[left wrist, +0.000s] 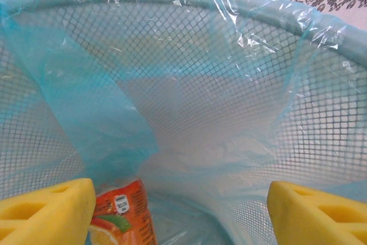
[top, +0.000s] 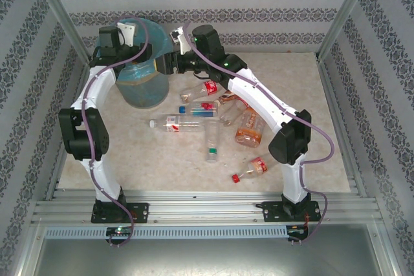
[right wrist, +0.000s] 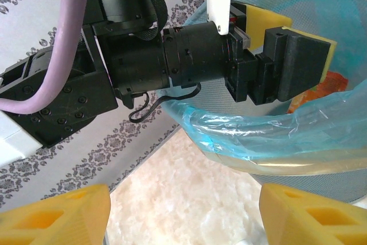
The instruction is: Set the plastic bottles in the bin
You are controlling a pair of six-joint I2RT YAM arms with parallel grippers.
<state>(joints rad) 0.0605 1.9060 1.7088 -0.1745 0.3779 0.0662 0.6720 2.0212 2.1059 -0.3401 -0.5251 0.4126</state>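
Note:
The bin (top: 143,88), lined with a light blue bag, stands at the back left. My left gripper (top: 137,42) hangs over its mouth, open. In the left wrist view its yellow fingers (left wrist: 46,213) stand wide apart inside the bin (left wrist: 275,15), with an orange-labelled bottle (left wrist: 121,213) loose below, beside the left finger. My right gripper (top: 162,64) is open beside the bin's right wall with nothing between its fingers (right wrist: 57,216). It looks at the left gripper (right wrist: 298,44) above the bin rim (right wrist: 275,136). Several plastic bottles lie on the table, among them a clear one (top: 174,123) and an orange one (top: 249,127).
A green-capped bottle (top: 211,141) and a red-capped bottle (top: 251,169) lie nearer the front. Patterned walls and metal posts enclose the table. The aluminium rail (top: 207,208) holds both arm bases.

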